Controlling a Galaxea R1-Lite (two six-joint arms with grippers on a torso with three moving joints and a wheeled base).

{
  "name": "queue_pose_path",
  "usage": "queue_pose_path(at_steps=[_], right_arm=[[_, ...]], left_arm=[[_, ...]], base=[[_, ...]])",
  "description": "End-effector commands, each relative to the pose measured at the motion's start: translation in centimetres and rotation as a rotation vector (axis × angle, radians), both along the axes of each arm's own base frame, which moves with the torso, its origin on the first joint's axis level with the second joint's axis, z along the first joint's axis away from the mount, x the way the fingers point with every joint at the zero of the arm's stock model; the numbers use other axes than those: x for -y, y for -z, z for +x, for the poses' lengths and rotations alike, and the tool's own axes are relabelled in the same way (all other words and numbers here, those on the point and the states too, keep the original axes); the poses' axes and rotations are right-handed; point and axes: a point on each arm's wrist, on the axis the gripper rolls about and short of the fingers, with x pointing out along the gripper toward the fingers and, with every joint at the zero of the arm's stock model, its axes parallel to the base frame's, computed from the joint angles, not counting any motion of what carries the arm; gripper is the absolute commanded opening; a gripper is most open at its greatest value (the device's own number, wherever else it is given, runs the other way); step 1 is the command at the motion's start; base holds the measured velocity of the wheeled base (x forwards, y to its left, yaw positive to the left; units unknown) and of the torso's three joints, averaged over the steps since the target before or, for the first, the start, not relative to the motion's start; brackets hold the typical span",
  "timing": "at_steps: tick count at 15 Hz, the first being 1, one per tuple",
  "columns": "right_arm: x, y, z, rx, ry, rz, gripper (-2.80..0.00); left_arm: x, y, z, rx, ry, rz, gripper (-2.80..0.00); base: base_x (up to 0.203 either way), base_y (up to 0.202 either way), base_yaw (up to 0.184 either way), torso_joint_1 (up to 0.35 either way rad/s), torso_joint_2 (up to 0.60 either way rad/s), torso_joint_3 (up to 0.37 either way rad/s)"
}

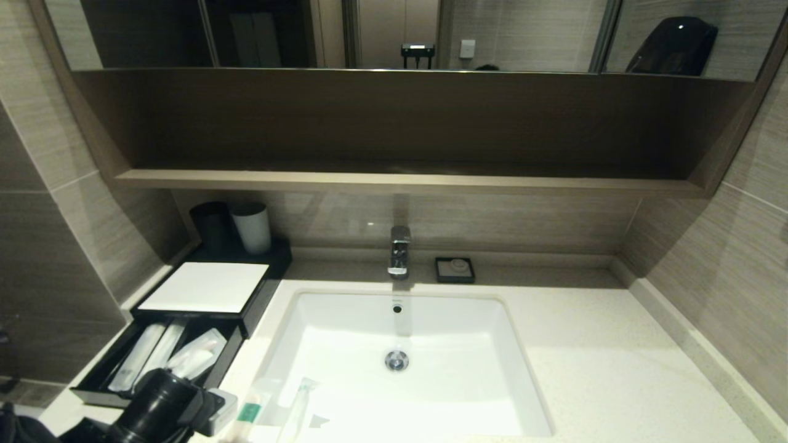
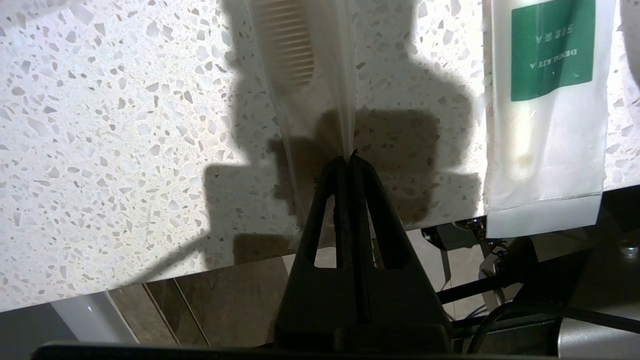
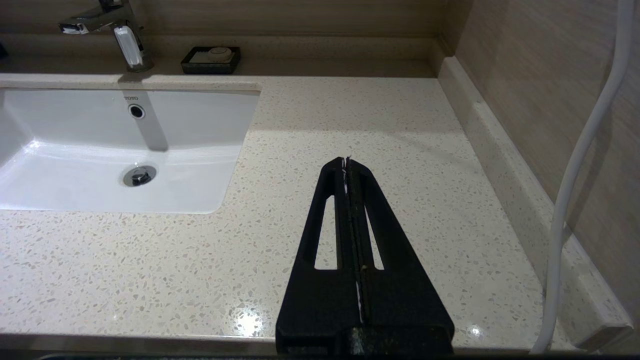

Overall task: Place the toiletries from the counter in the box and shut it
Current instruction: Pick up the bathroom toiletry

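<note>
My left gripper point(image 2: 349, 157) is shut on the end of a clear packet with a pale comb point(image 2: 295, 55) inside, over the speckled counter point(image 2: 125, 150) near its front edge. A packet with a green label point(image 2: 550, 100) lies beside it, overhanging that edge; it also shows in the head view point(image 1: 249, 412). A long clear toothbrush packet point(image 1: 298, 403) lies at the sink's front rim. The black box with a white top point(image 1: 203, 286) has its drawer point(image 1: 101, 384) pulled out, with packets point(image 1: 197, 354) inside. My right gripper point(image 3: 346, 161) is shut and empty above the counter right of the sink.
The white sink basin point(image 1: 400, 344) is set in the middle of the counter, with the faucet point(image 1: 399, 252) and a small black soap dish point(image 1: 454, 269) behind it. A black cup point(image 1: 211, 224) and a white cup point(image 1: 252, 227) stand behind the box. A wooden shelf point(image 1: 394, 179) hangs above.
</note>
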Motion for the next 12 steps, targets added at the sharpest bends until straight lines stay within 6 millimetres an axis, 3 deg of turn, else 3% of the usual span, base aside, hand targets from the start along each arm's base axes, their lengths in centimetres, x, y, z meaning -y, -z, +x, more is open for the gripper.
queue_pose_path(at_steps=[1,12], right_arm=[[0.0,0.0,0.0,-0.001,0.0,-0.001,-2.8],[0.0,0.0,0.0,0.0,0.0,0.0,-2.8]], left_arm=[[0.0,-0.1,0.0,0.007,-0.002,-0.003,-2.8],[-0.1,-2.1,0.0,0.124,-0.045,-0.051,-2.8]], base=[[0.0,0.0,0.0,0.0,0.0,0.0],[0.0,0.0,0.0,0.0,0.0,0.0]])
